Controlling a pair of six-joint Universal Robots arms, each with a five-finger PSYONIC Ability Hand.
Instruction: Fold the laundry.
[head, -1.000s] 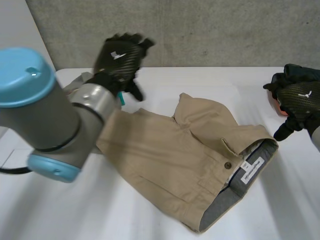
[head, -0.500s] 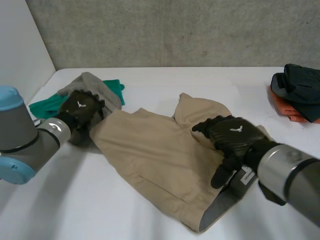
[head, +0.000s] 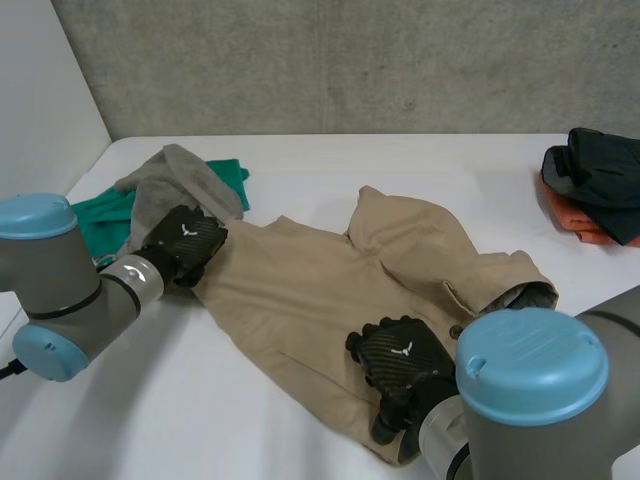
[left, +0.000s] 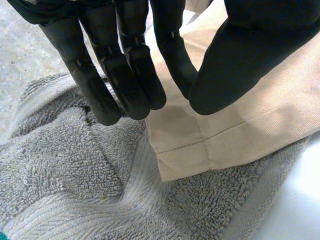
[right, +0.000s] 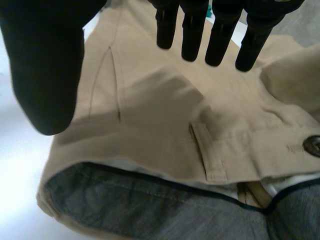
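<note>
Left hand pinching cloth, right hand slack, grasping nothing. Over the tan trousers (head: 320, 290) hem and grey towel (head: 185, 172), the left hand (head: 185, 243); above the waistband (right: 235, 150), the right hand (head: 400, 356).

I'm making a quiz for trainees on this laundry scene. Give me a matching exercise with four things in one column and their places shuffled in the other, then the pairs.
1. left hand
2. right hand
3. grey towel
4. dark garment

A. on top of the orange cloth
B. over the waistband end of the beige trousers
C. partly under the leg hem
D. fingers closed, pinching the leg hem

Pairs: 1-D, 2-B, 3-C, 4-A.
</note>
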